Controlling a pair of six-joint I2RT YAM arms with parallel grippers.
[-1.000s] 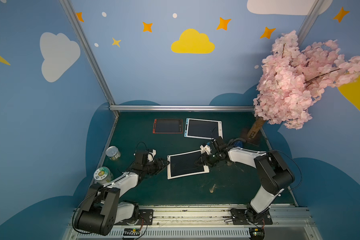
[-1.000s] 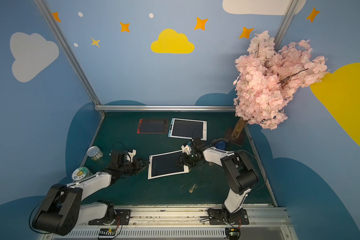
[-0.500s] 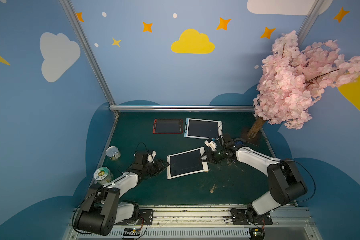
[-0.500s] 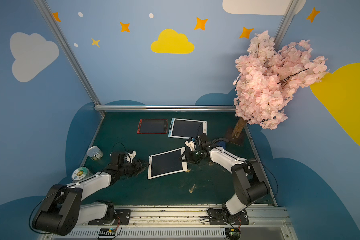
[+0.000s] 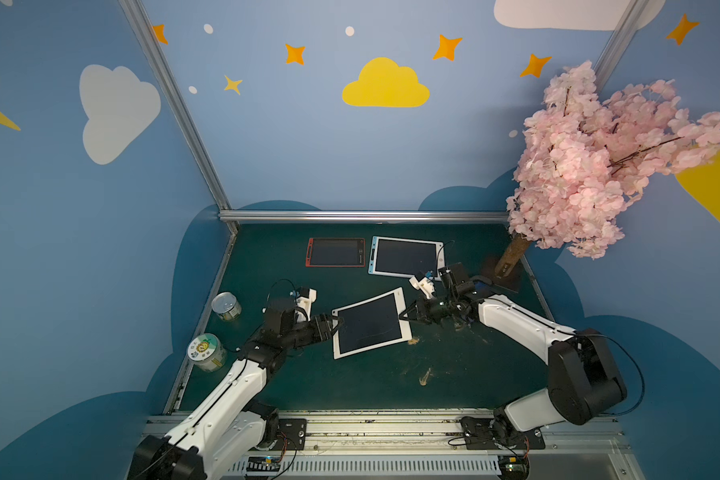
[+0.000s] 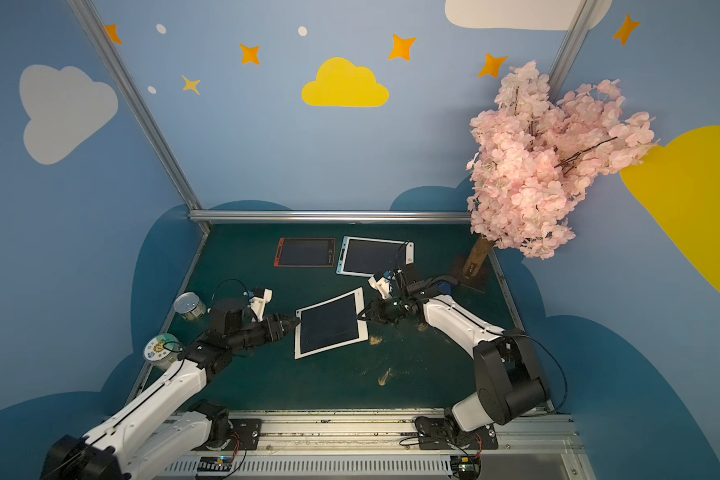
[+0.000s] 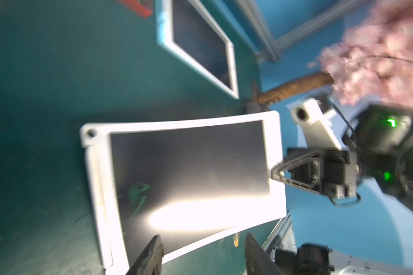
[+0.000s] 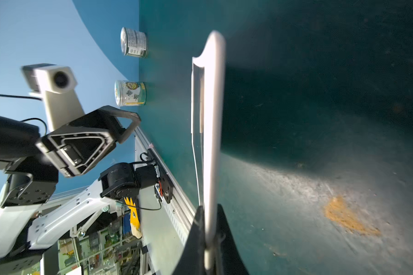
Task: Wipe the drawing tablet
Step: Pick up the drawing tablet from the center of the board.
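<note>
As the right pincer (image 5: pixel 402 318) clamps it, the drawing tablet (image 5: pixel 368 324) runs left-right.

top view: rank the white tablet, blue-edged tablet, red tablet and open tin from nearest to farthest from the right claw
1. white tablet, its right edge gripped in the right claw
2. blue-edged tablet, just behind the claw
3. red tablet, at the back, further left
4. open tin, at the far left edge
</note>
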